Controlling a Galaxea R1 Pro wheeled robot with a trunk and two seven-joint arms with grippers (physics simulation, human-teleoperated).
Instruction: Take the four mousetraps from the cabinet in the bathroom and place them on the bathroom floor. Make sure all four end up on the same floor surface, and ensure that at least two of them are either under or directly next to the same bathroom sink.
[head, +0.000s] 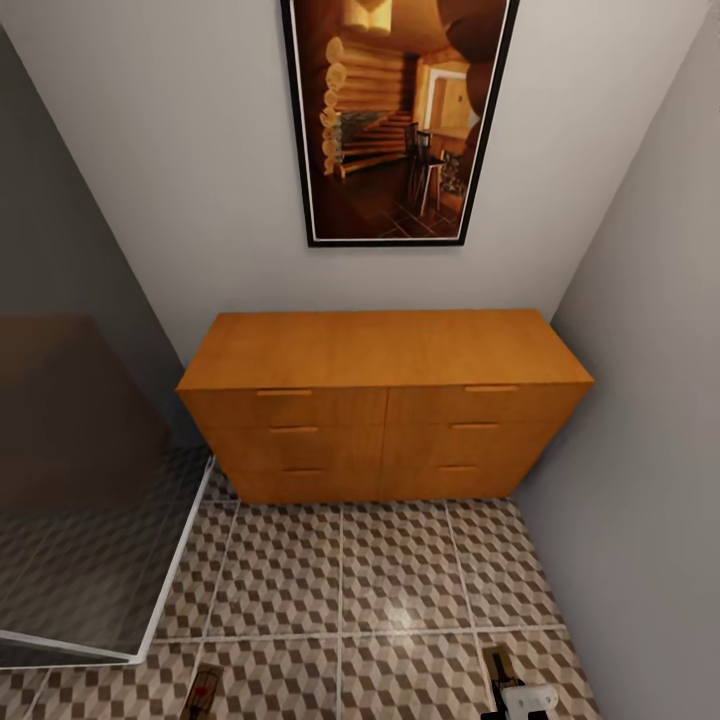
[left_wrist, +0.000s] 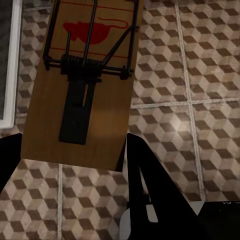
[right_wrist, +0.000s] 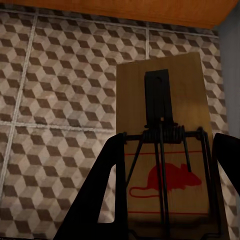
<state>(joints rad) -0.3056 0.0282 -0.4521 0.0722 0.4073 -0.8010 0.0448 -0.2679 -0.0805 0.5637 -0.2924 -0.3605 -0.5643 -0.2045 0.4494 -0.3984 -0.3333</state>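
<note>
Ahead, against a pale wall, a low orange-brown cabinet with flat top and slim bar handles on its drawer fronts, all drawers closed. Above it, a dark-framed picture of a log-cabin interior. Below and in front, the bathroom floor in a brown, beige and white cube pattern with pale grout lines. At the left of the head view, a grey translucent panel with a white edge.

Close up in the left wrist view, a mousetrap, a brown wooden board with dark wire spring and a red mouse print, pinched at its near end between the dark fingers of the left gripper, above the tiles. Same trap at the bottom edge of the head view, left of centre.

Likewise in the right wrist view, a second mousetrap clamped between the fingers of the right gripper, red mouse print toward the camera, cabinet base just beyond. In the head view, at the bottom edge, right of centre, this trap with a white wrist part beside it.
</note>
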